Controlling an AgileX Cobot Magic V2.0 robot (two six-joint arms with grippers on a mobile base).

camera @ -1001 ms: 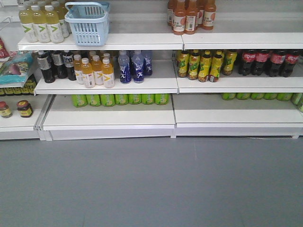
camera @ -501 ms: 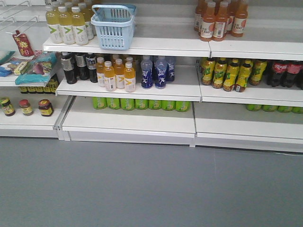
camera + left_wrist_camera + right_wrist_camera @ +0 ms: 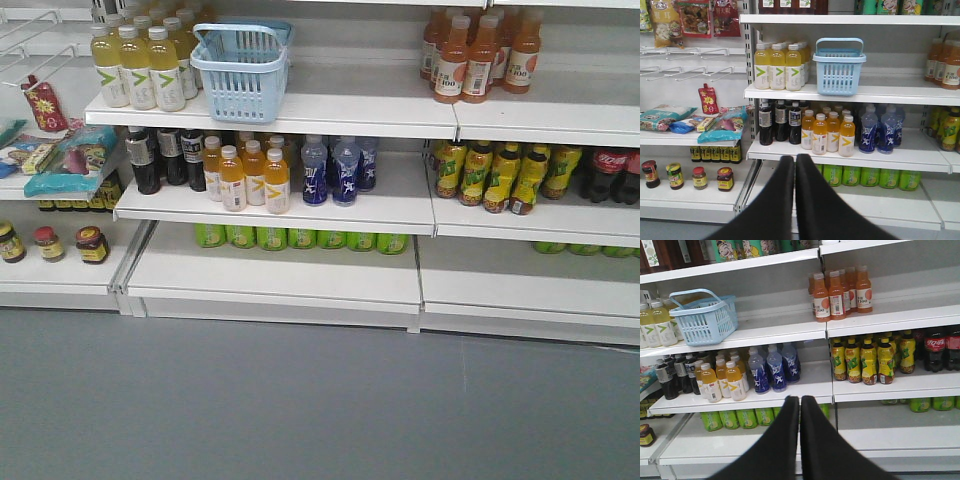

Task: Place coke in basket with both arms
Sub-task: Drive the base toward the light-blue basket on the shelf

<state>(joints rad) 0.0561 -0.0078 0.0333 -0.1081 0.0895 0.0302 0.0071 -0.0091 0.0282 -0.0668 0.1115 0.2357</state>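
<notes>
Facing white shelves (image 3: 350,105) with basket (image 3: 240,70), coke (image 3: 935,349); grey floor (image 3: 300,400).

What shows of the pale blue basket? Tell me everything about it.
The basket is pale blue plastic, rectangular, with slotted walls and thin handles swung up over its open top. It stands upright on the upper white shelf, just right of the yellow drink bottles and apart from them. Nothing shows inside it.
</notes>
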